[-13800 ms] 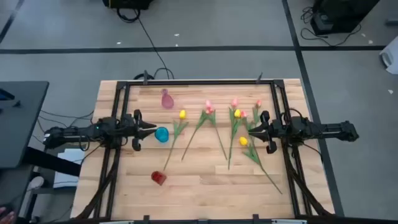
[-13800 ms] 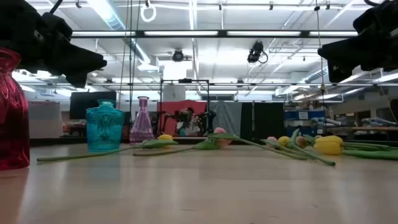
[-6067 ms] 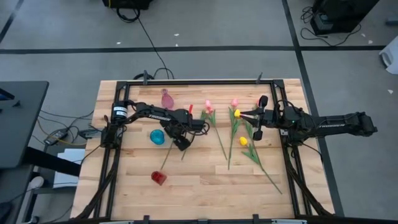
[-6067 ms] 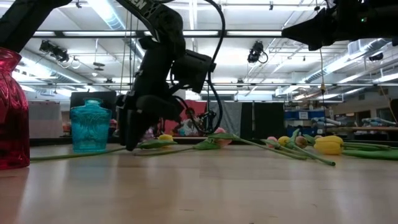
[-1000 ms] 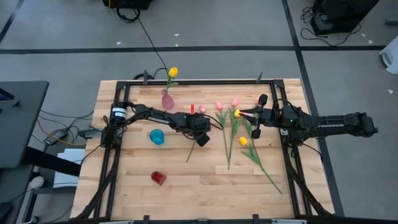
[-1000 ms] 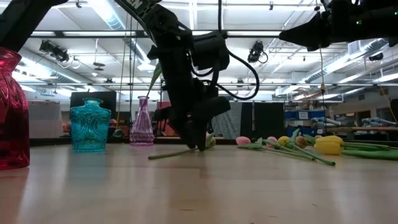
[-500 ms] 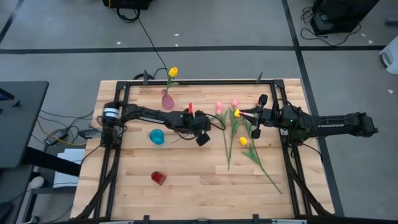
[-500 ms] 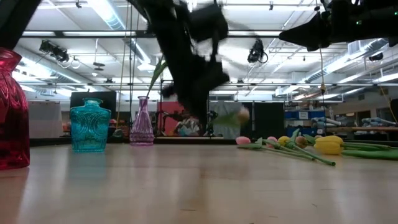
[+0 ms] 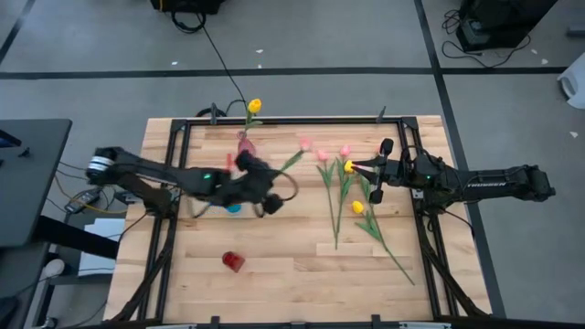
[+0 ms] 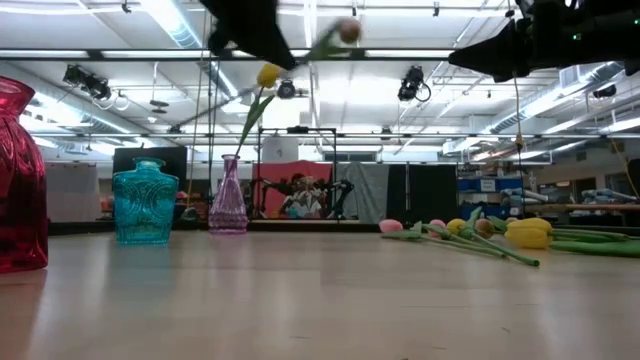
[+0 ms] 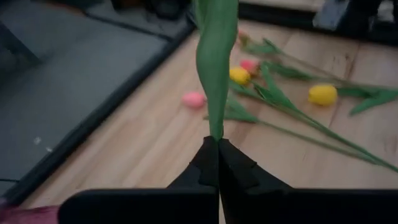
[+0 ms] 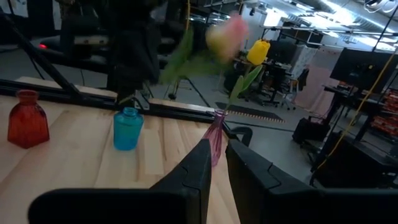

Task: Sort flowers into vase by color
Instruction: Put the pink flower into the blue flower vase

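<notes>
**Left hand lifts a pink flower**

The left hand (image 9: 265, 194) is up in the air near the middle of the desk (image 9: 292, 274), its fingers pressed together on the green stem of a pink flower (image 9: 304, 143). The flower head points toward 1 o'clock from the hand. A yellow flower (image 9: 254, 106) stands in the pink vase (image 9: 245, 146) at 12 o'clock. More flowers (image 9: 347, 187) lie flat at 3 o'clock, under the right hand (image 9: 366, 168), whose fingers are a little apart and hold nothing. A blue vase (image 10: 146, 202) and a red vase (image 9: 232, 261) stand apart.
</notes>
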